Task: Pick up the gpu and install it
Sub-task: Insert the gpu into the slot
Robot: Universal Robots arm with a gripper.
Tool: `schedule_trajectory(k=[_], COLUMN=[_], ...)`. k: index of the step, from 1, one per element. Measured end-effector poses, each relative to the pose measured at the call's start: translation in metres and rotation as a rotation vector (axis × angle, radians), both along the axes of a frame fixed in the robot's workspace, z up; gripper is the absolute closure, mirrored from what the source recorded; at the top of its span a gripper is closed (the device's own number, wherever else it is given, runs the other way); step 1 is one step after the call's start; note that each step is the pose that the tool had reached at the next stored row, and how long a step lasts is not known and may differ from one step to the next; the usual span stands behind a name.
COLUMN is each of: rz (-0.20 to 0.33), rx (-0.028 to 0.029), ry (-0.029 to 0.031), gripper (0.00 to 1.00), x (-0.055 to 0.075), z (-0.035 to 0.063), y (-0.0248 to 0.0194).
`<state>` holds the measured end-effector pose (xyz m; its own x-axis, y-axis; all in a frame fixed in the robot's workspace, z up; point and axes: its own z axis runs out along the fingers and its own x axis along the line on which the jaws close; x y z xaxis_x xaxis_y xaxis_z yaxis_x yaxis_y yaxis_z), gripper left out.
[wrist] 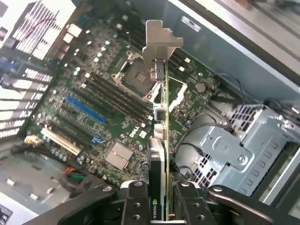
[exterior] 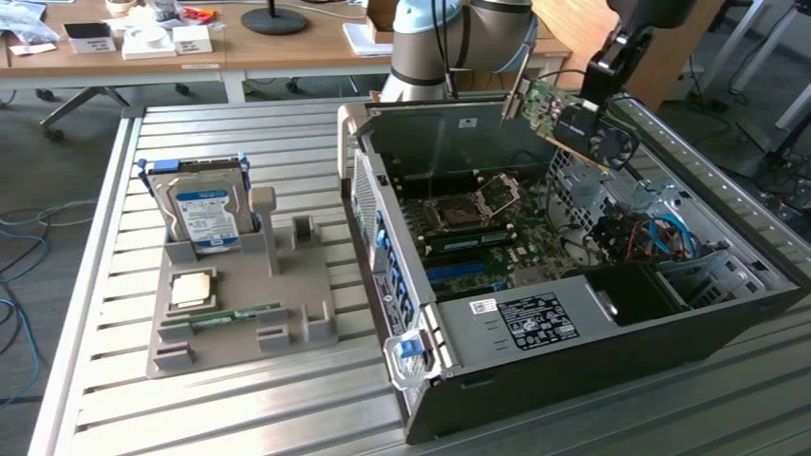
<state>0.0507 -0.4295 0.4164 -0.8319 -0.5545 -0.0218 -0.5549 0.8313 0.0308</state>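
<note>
GPU (exterior: pixel 573 119) install, status entry: card clamped edge-on between the fingers of the end effector (wrist: pixel 161 206), jaws fairly narrow, closed on the fan end. Position: aloft over the far end of the open computer case (exterior: pixel 419 313), clear of the motherboard (wrist: pixel 93 93), touching nothing else. Long axis: runs sideways from the end effector above the board, silver bracket (wrist: pixel 159 40) at the far tip; in exterior view the card sits tilted, bracket end twd the exterior view's left, fan end lower twd its right. Below: CPU socket (wrist: pixel 138 75), blue slot (wrist: pixel 86 108), white expansion slot (wrist: pixel 61 143), the latter well off to one side of the card's line, so judged not yet lined up. Edges: drive cage (wrist: pixel 243 145) and cables (exterior: pixel 659 237) near on one flank; case rear wall near bracket. Open room over the board's middle. Elsewhere: hard drive (exterior: pixel 209 214) and memory stick (exterior: pixel 235 315) in grey holder (exterior: pixel 241 356) on tabletop (exterior: pixel 190 418), well apart.
</note>
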Motion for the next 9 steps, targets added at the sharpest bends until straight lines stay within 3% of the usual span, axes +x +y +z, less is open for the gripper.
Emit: schedule_trajectory(k=[9], rz=[0.163], rx=[0.0000], ry=[0.0000], gripper=[0.73], x=[0.0000], z=[-0.0014], y=[0.0000])
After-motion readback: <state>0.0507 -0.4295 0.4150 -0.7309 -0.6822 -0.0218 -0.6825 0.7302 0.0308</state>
